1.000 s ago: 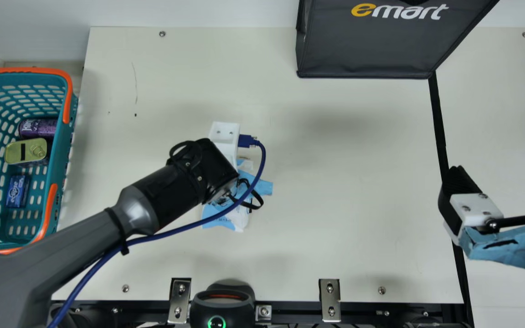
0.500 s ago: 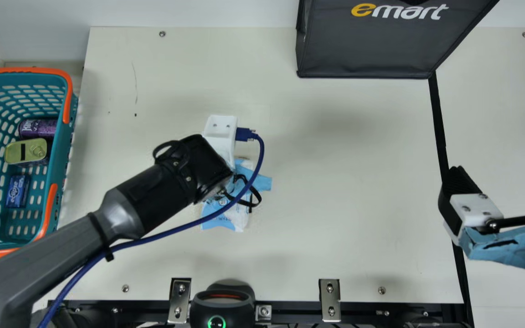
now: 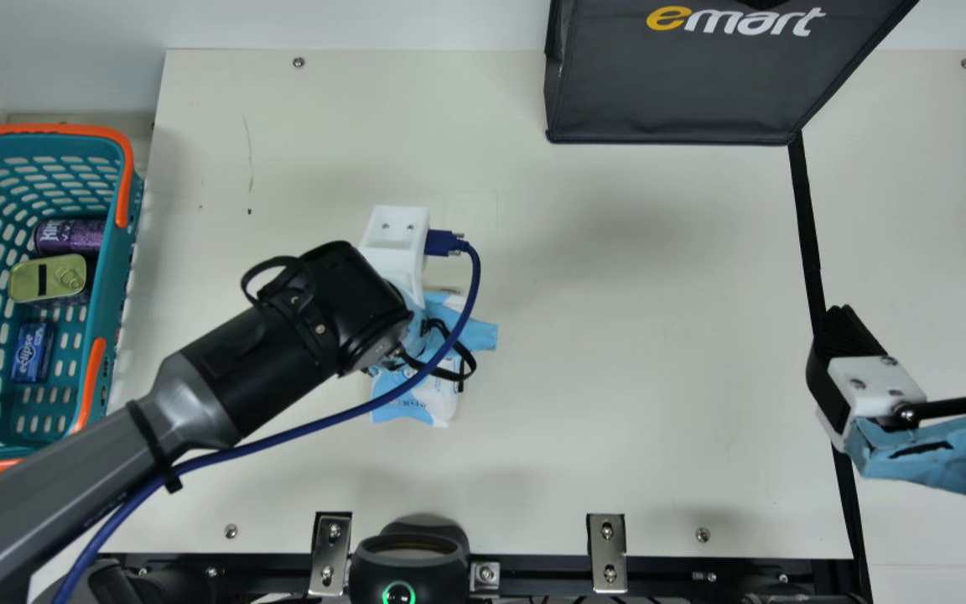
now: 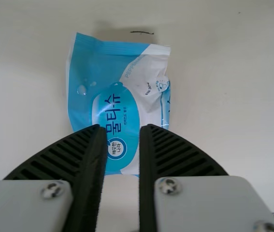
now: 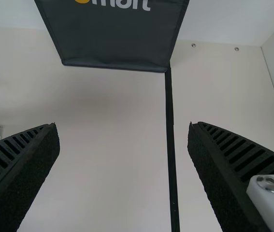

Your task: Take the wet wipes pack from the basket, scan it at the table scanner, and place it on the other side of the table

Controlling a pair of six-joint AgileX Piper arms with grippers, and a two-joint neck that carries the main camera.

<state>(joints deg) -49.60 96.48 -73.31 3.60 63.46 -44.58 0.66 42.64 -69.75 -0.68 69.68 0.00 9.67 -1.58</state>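
On the near half of the cream table (image 3: 617, 335), left of its middle, the wet wipes pack (image 3: 416, 401) is lying flat, its printed blue-and-white face showing in the left wrist view. Above it, the left gripper (image 3: 414, 327) is hanging, partly covering it in the main view. The left wrist view is showing the left gripper (image 4: 123, 126) with its two ribbed fingers standing a little apart, and the pack is showing through the gap; whether the fingertips are touching it, I cannot tell. A white mount (image 3: 396, 243) is sitting on that wrist, and a blue cable (image 3: 366, 408) is running from there, passing over the pack in the main view, towards the near left.

At the near edge, nearer than the pack, the scanner (image 3: 410, 575) is sitting with a green ring glowing, between two metal brackets (image 3: 331, 554). Off to the left, the teal basket (image 3: 114, 277) with orange handles is holding a purple can (image 3: 69, 237), a gold-topped tin (image 3: 49, 278) and a small blue packet (image 3: 31, 352).

Well to the right of the pack, the right gripper (image 3: 922, 310) is hovering with its fingers spread wide and nothing between them. A black strip (image 3: 808, 235) is running from near to far by it, reaching a dark grey bag (image 3: 672, 92) that is standing at the far side.
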